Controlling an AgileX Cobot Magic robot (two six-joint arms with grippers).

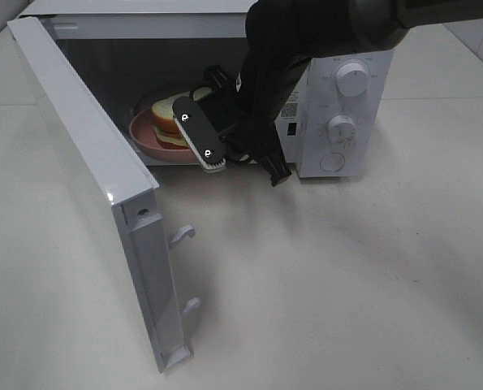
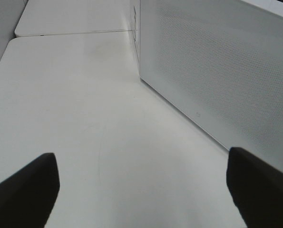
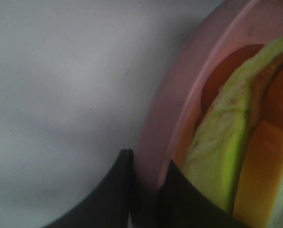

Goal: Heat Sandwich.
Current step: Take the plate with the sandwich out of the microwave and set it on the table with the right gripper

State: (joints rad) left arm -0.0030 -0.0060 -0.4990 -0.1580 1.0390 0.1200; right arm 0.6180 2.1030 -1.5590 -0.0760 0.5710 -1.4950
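Note:
The sandwich (image 1: pixel 165 112) lies on a round pink plate (image 1: pixel 142 132) inside the open microwave (image 1: pixel 306 154). My right gripper (image 1: pixel 182 130) reaches into the cavity from the front. The right wrist view shows my right gripper (image 3: pixel 143 166) shut on the plate's rim (image 3: pixel 179 95), one dark finger (image 3: pixel 110 194) on each side. Right behind that rim is the sandwich (image 3: pixel 217 156), with its green filling. My left gripper (image 2: pixel 141 190) hangs open over bare table, holding nothing, and is out of the high view.
The microwave door (image 1: pixel 87 146) stands swung wide toward the front left, with two latch hooks (image 1: pixel 184 236) on its edge. Two knobs (image 1: pixel 352 79) sit on the control panel at right. A white dotted panel (image 2: pixel 217 71) of the microwave runs close beside my left gripper.

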